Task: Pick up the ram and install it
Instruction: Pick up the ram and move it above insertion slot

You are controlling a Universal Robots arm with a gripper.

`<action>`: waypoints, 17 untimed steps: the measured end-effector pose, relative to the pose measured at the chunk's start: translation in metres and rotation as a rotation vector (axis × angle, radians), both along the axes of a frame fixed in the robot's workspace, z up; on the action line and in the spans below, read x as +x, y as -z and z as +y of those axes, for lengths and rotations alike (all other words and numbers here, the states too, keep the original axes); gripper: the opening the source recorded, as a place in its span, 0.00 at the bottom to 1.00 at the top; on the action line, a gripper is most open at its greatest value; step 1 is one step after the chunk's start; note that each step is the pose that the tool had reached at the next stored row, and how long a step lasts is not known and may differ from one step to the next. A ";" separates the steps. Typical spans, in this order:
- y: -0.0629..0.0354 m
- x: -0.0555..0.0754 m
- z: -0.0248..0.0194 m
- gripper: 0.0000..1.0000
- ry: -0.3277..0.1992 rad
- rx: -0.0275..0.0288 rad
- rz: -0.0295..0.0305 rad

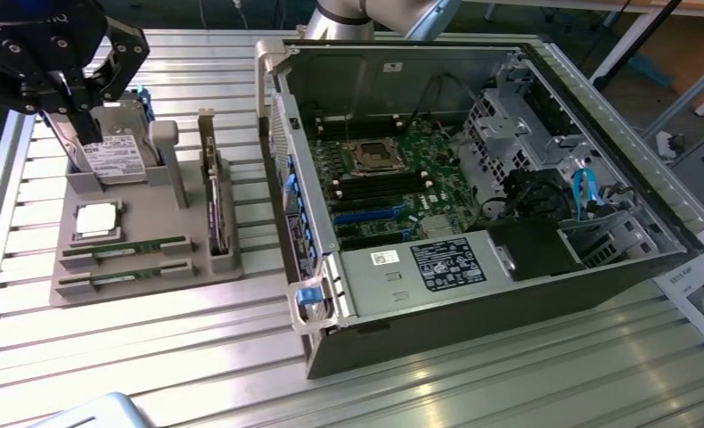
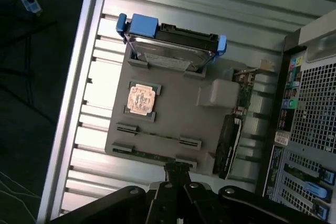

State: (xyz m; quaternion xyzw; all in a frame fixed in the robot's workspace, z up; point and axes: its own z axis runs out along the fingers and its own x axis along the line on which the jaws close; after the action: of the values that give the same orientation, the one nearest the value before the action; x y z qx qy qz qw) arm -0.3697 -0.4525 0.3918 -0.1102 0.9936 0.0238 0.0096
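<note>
2 ram sticks [image 1: 126, 247] lie flat at the holder [image 1: 150, 290] edge, clear from above. The expansion card [image 1: 217, 218] stands on edge just beside their ends, on the computer case [image 1: 507, 308] side. The hard drive [image 1: 120, 159] and gray post [image 1: 167, 165] rise farther along the holder. Open surface [image 1: 150, 357] beyond the sticks.

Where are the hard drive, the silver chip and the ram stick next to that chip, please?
hard drive [image 1: 120, 159], exterior view, on its white label.
silver chip [image 1: 96, 220], exterior view, middle of its top face.
ram stick next to the chip [image 1: 126, 247], exterior view, middle of its top edge.
</note>
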 end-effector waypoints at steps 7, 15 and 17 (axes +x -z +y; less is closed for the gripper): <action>0.0000 0.000 0.0000 0.10 -0.131 0.0000 0.0000; 0.0000 0.000 0.0000 0.10 -0.275 0.0000 0.0000; 0.0000 0.000 0.0000 0.10 -0.313 -0.0001 0.0000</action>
State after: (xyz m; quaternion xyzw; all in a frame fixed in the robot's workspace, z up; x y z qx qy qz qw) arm -0.3697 -0.4525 0.3918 -0.2639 0.9642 0.0250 0.0058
